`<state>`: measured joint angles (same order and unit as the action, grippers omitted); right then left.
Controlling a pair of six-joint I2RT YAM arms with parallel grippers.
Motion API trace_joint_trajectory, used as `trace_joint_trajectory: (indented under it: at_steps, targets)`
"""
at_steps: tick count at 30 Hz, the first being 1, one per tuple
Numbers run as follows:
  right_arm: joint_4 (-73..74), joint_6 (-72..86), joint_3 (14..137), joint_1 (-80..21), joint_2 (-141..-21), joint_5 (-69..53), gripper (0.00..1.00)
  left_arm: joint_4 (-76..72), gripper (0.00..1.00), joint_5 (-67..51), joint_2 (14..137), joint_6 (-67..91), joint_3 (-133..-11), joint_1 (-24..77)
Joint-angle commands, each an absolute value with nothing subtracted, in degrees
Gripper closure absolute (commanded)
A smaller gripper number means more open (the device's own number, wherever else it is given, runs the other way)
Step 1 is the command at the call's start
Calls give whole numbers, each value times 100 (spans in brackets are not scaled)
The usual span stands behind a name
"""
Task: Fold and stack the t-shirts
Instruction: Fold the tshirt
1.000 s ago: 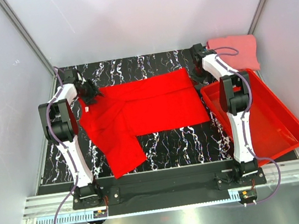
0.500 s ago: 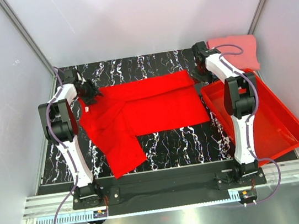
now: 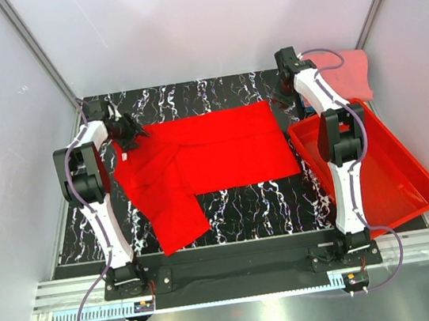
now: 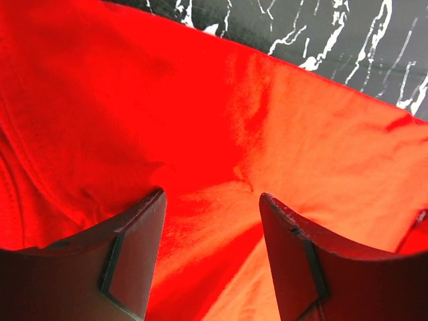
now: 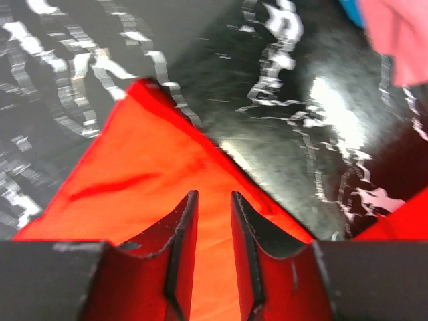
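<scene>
Left claw [image 4: 210,197] is spread over the red t-shirt [image 3: 213,149] at its far-left edge, and right claw [image 5: 214,195] is slightly parted above its far-right corner. That shirt looks only partly folded; the salmon-pink t-shirt [image 3: 350,70] lies far right, stacked on something blue

Non-task items I can see from my station:

1. Tabletop [image 3: 245,204]: black, glossy, veined white like marble. It runs under both tools. On the wrist views it shows just ahead of the right tool [image 5: 212,200] and in a strip beyond the left tool [image 4: 210,197].
2. Bin [image 3: 400,174]: rigid red plastic, rectangular, with a shallow wall. It lies behind and to the right of the right tool, set at an angle, with its far-left corner nearest that tool.
3. Enclosure walls [image 3: 202,18]: plain white panels beyond and to either side of both tools.
4. Frame struts [image 3: 34,46]: grey metal, running along the wall corners.
5. Mounting rail [image 3: 238,269]: slotted aluminium, well behind both tools.
6. Steel sheet [image 3: 253,319]: brushed metal, behind the rail.
</scene>
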<state>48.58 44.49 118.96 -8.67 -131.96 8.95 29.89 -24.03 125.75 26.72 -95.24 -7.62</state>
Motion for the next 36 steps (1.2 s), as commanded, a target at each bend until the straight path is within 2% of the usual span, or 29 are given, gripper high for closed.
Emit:
trace_joint_trajectory:
  at_steps: [1,6,12,17,22,26,32,36]
  targets:
    - [4703,3991,12322,-844,-13245,397,66,2892,36,-2847,12498,2760,-9790,-791]
    - [4245,3639,12795,-844,-13823,-604,70,2777,35,-2892,12629,2874,-9923,-791]
    - [3833,3753,13033,-844,-14404,-993,70,2970,36,-2463,12858,2778,-10090,-800]
    - [3701,3884,13508,-791,-14931,-616,70,3462,35,-1776,13104,2628,-10458,-809]
    - [4237,4385,13966,-703,-15275,325,70,3718,35,-1336,13307,2786,-10661,-861]
    - [3955,4692,13693,-650,-15249,246,71,3420,35,-1449,13403,2987,-10714,-861]
    - [3401,4624,13719,-598,-15179,193,71,2988,34,-2311,13894,3270,-11381,-861]
    - [3287,4299,13878,-536,-14986,-174,68,2910,33,-2460,13580,3129,-11365,-879]
